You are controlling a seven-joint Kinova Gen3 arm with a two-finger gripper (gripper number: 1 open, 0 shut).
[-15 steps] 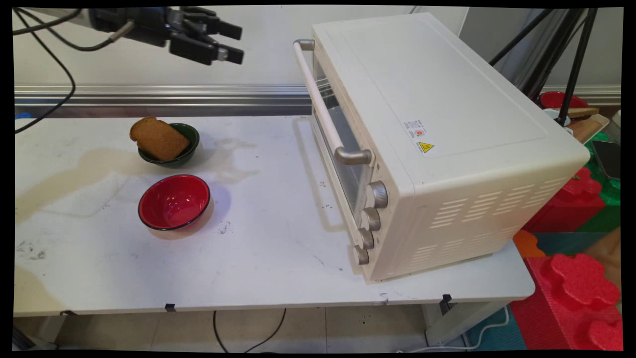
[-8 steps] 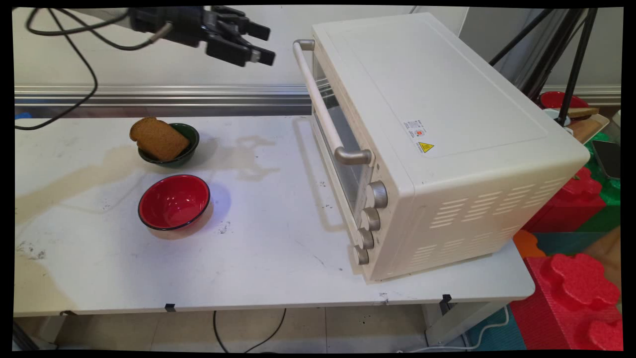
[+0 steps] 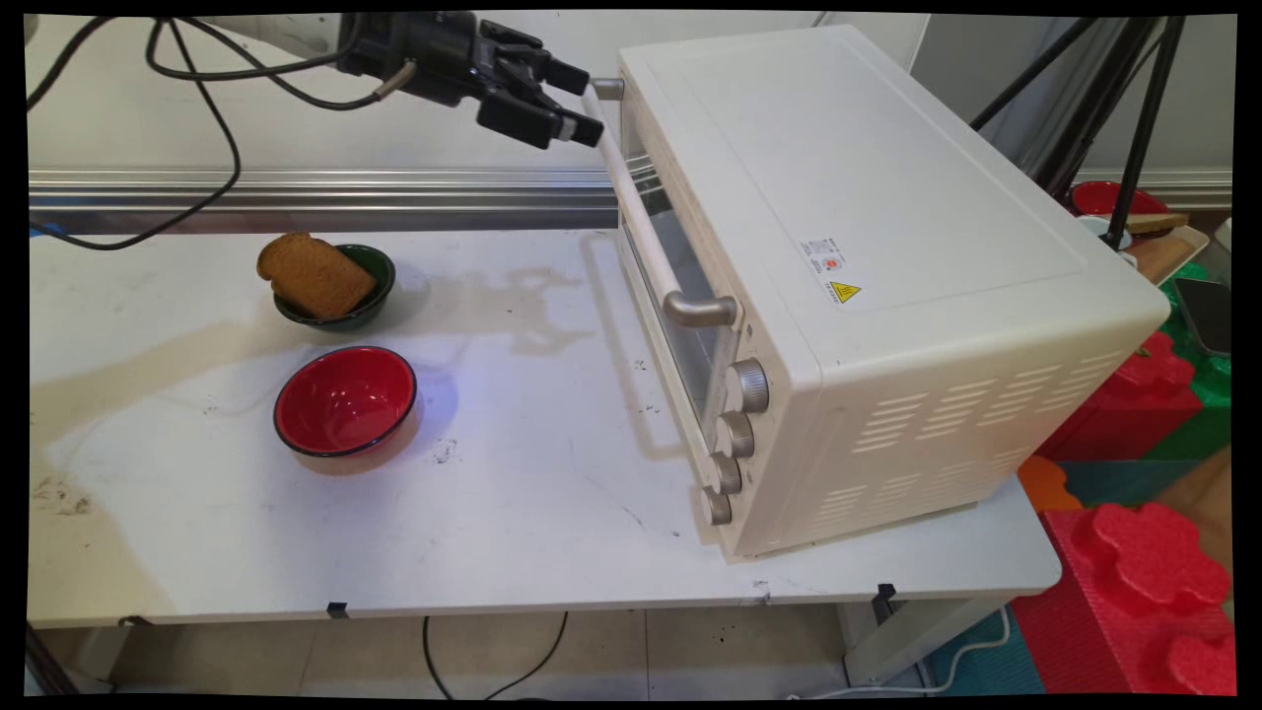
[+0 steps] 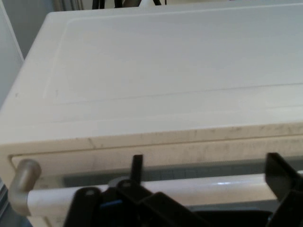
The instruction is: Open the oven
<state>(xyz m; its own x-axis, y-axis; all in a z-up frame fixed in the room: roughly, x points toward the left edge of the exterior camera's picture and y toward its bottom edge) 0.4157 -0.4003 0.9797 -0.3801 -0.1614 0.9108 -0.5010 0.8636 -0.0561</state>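
Note:
My gripper (image 3: 586,103) is high above the table at the far end of the cream toaster oven (image 3: 868,247), open, its fingertips spread along the oven's white door handle (image 3: 636,212). In the hand view the handle (image 4: 218,187) runs across behind the two black fingers (image 4: 136,165), with the oven's top (image 4: 165,71) behind it. The oven door is shut. Nothing is held.
A green bowl (image 3: 378,268) with a slice of brown bread (image 3: 314,274) leaning in it stands at the back left. An empty red bowl (image 3: 345,399) sits in front of it. Red foam blocks (image 3: 1144,572) and a tripod (image 3: 1134,118) stand right of the table. Black cables (image 3: 197,108) hang from the arm.
The gripper has travelled right from above the bowls to the far end of the oven's handle, staying open. The bowls, bread and oven have not moved.

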